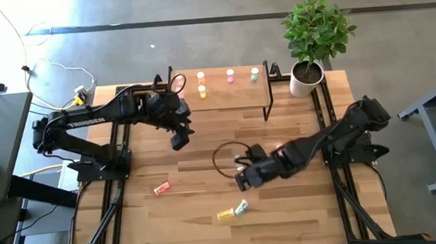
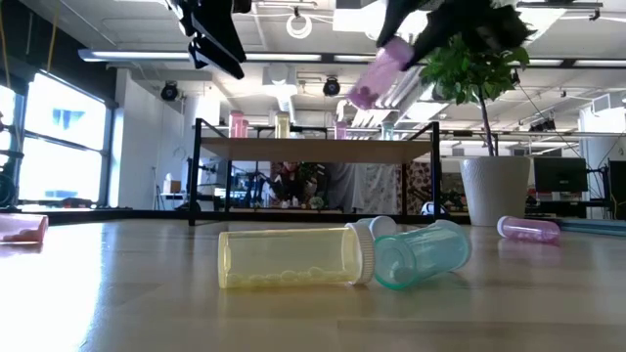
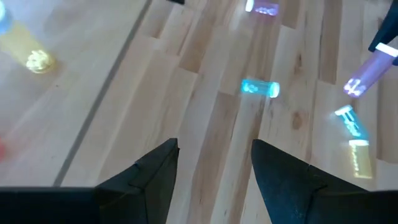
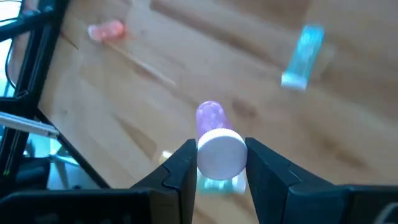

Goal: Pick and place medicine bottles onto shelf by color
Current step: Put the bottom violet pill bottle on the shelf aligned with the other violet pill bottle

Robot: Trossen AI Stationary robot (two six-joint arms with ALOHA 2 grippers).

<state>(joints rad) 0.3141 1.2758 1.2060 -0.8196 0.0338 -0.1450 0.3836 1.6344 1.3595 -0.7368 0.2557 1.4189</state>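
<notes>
Right tool (image 4: 216,163) clamps pink bottle (image 4: 214,140) by its cap, lifted off counter (image 1: 288,218) | left tool (image 3: 214,168) open, empty | risk: cap-only grip may let bottle swing or drop before shelf (image 1: 224,94).

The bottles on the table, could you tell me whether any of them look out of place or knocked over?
Yes. A yellow bottle and a pale green bottle lie on their sides, touching, near the table's front edge, unlike those upright on the shelf. A red-orange bottle also lies flat. The right gripper holds a pink bottle.
</notes>
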